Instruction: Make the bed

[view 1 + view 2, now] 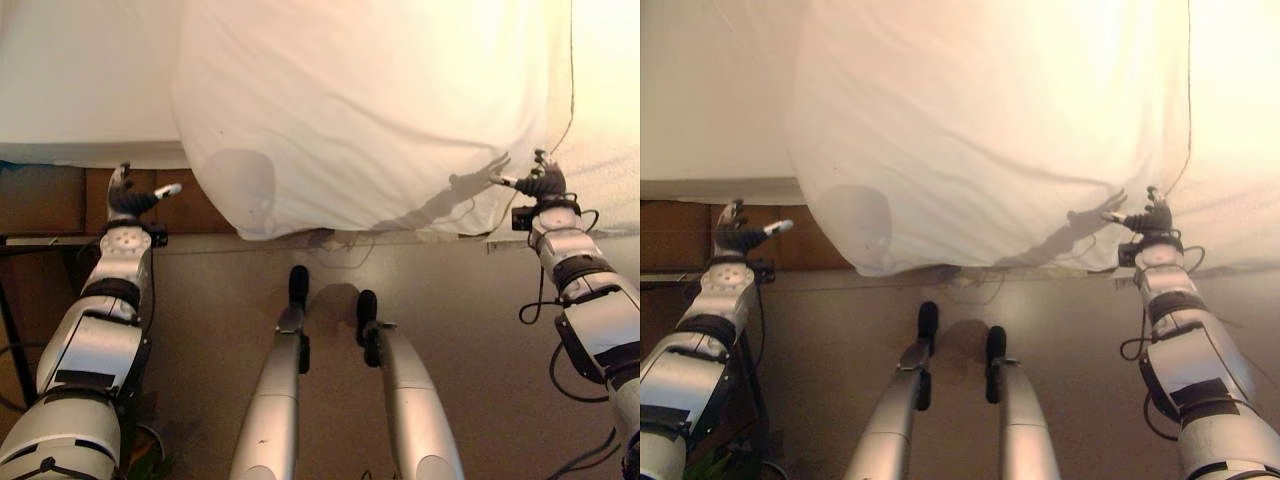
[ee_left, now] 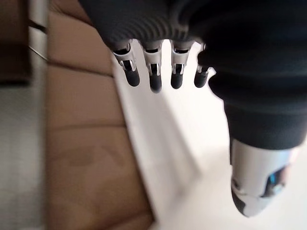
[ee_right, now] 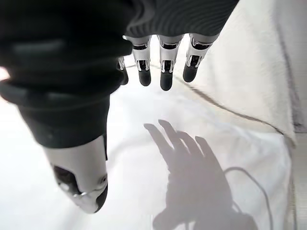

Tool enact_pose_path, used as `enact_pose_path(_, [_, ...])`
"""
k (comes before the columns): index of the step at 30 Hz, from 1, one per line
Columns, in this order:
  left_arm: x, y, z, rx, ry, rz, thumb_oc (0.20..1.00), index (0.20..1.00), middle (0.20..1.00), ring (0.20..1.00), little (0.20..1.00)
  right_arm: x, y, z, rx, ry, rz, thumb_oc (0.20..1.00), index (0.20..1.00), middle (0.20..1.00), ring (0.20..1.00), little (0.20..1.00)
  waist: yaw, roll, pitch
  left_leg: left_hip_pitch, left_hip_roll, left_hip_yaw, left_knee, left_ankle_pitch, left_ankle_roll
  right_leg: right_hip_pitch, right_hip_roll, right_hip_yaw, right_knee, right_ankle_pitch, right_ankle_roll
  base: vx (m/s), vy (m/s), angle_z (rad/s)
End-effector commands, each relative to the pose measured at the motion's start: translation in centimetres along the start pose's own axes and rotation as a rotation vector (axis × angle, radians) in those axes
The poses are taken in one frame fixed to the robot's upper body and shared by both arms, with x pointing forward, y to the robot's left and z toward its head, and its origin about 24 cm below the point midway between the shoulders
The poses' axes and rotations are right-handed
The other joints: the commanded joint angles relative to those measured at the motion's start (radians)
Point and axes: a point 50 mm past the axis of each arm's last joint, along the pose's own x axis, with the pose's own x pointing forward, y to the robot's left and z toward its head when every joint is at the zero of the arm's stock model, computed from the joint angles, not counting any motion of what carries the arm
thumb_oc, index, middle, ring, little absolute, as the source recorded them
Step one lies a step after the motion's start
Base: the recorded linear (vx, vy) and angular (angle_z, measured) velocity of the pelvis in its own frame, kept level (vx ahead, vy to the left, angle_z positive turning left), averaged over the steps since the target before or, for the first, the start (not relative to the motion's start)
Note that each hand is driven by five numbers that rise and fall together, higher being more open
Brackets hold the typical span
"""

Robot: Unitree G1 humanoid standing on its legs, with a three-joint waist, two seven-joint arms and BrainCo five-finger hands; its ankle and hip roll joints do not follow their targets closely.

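A white duvet point(image 1: 370, 110) covers the upper middle of the left eye view, lying on the bed point(image 1: 80, 80) with its lower hem drooping over the bed's edge toward the floor point(image 1: 470, 340). Its long axis appears to run up and down the frame, away from the robot, with the rounded lower corner hanging at centre left.

The left hand point(image 1: 125, 195) hovers at the left edge of the frame, beside the brown bed frame point(image 2: 81, 143) and apart from the duvet, fingers straight and relaxed, holding nothing. The right hand point(image 1: 540, 182) sits at the right, just at the duvet's hanging edge, fingers spread and empty above the cloth.

To do this step well, each hand should likely close on the hem near a corner, then pull evenly so the cover lies square and flat rather than skewed.
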Motion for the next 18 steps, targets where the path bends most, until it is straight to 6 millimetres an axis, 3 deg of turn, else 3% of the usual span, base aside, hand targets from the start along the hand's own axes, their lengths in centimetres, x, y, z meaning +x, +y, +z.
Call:
enact_pose_path(1, [-2.5, -1.5, -5.5, -0.018, 0.133, -0.051, 1.000, 1.000, 1.000, 1.000, 1.000, -2.5, -0.5, -7.3, 0.046, 0.163, -0.014, 1.000, 1.000, 1.000, 1.000, 1.000, 0.036, 0.025, -0.080, 0.140, -0.033, 0.006, 0.026, -0.129, -0.031, 0.152, -0.021, 0.007, -0.248, 0.171, 0.085, 0.07, -0.047, 0.13])
enact_pose_path(2, [-2.5, -1.5, -5.6, -0.016, 0.135, -0.052, 1.000, 1.000, 1.000, 1.000, 1.000, -2.6, -0.5, -7.4, 0.045, 0.166, -0.013, 1.000, 1.000, 1.000, 1.000, 1.000, 0.035, 0.025, -0.079, 0.148, -0.033, 0.005, 0.020, -0.127, -0.031, 0.160, -0.021, 0.005, -0.253, 0.172, 0.085, 0.15, -0.095, 0.20])
enact_pose_path(3, [-4.2, -2.5, -8.4, -0.017, 0.207, -0.100, 1.000, 1.000, 1.000, 1.000, 1.000, -4.4, 0.0, -10.9, 0.044, 0.256, 0.010, 1.000, 1.000, 1.000, 1.000, 1.000, 0.041, 0.027, -0.106, 0.202, -0.032, -0.011, -0.021, -0.116, -0.030, 0.218, -0.021, -0.005, -0.287, 0.175, 0.086, 0.07, -0.049, 0.23])
enact_pose_path(4, [-4.3, -2.5, -8.5, -0.015, 0.209, -0.102, 1.000, 1.000, 1.000, 1.000, 1.000, -4.5, 0.0, -11.0, 0.043, 0.259, 0.010, 1.000, 1.000, 1.000, 1.000, 1.000, 0.040, 0.028, -0.103, 0.211, -0.032, -0.013, -0.028, -0.113, -0.030, 0.229, -0.021, -0.008, -0.294, 0.177, 0.086, 0.11, -0.074, 0.21])
enact_pose_path(6, [-6.3, -3.4, -11.1, -0.006, 0.282, -0.164, 1.000, 1.000, 1.000, 1.000, 1.000, -6.8, -0.1, -14.7, 0.033, 0.364, 0.022, 1.000, 1.000, 1.000, 1.000, 1.000, 0.042, 0.030, -0.140, 0.264, -0.027, -0.032, -0.079, -0.099, -0.029, 0.285, -0.019, -0.018, -0.340, 0.187, 0.089, 0.10, -0.049, 0.15])
enact_pose_path(8, [-8.5, -4.4, -13.6, 0.000, 0.353, -0.219, 1.000, 1.000, 1.000, 1.000, 1.000, -9.1, 0.1, -17.5, 0.011, 0.447, 0.048, 1.000, 1.000, 1.000, 1.000, 1.000, 0.044, 0.034, -0.179, 0.315, -0.015, -0.044, -0.134, -0.079, -0.030, 0.341, -0.017, -0.027, -0.394, 0.199, 0.093, 0.12, -0.036, 0.18])
enact_pose_path(9, [-10.9, -5.1, -16.0, 0.016, 0.425, -0.270, 1.000, 1.000, 1.000, 1.000, 1.000, -11.2, 0.3, -19.7, 0.011, 0.511, 0.072, 1.000, 1.000, 1.000, 1.000, 1.000, 0.047, 0.034, -0.216, 0.364, -0.005, -0.046, -0.178, -0.065, -0.028, 0.393, -0.014, -0.033, -0.443, 0.211, 0.097, 0.10, -0.026, 0.11])
enact_pose_path(10, [-10.9, -5.1, -16.0, 0.017, 0.426, -0.270, 1.000, 1.000, 1.000, 1.000, 1.000, -11.3, 0.3, -19.8, 0.011, 0.512, 0.071, 1.000, 1.000, 1.000, 1.000, 1.000, 0.047, 0.034, -0.216, 0.367, -0.005, -0.047, -0.180, -0.064, -0.029, 0.396, -0.013, -0.034, -0.446, 0.213, 0.097, 0.09, -0.015, 0.12])
enact_pose_path(12, [-13.5, -5.4, -18.3, 0.055, 0.501, -0.323, 1.000, 1.000, 1.000, 1.000, 1.000, -13.3, 0.7, -21.6, 0.019, 0.568, 0.102, 1.000, 1.000, 1.000, 1.000, 1.000, 0.046, 0.032, -0.252, 0.405, 0.000, -0.053, -0.212, -0.058, -0.024, 0.434, -0.010, -0.031, -0.478, 0.224, 0.099, 0.06, 0.009, 0.06])
enact_pose_path(17, [-18.6, -6.0, -21.9, 0.134, 0.635, -0.438, 1.000, 1.000, 1.000, 1.000, 1.000, -18.0, 0.7, -25.1, 0.039, 0.695, 0.135, 1.000, 1.000, 1.000, 1.000, 1.000, 0.045, 0.032, -0.333, 0.486, 0.006, -0.056, -0.241, -0.066, -0.015, 0.520, -0.009, -0.029, -0.533, 0.237, 0.105, 0.09, 0.042, 0.01])
enact_pose_path(18, [-20.6, -5.9, -23.0, 0.170, 0.689, -0.487, 1.000, 1.000, 1.000, 1.000, 1.000, -20.0, 1.1, -26.1, 0.007, 0.735, 0.192, 1.000, 1.000, 1.000, 1.000, 1.000, 0.044, 0.029, -0.365, 0.519, 0.009, -0.052, -0.252, -0.072, -0.011, 0.553, -0.010, -0.021, -0.553, 0.243, 0.107, 0.11, 0.048, 0.01])
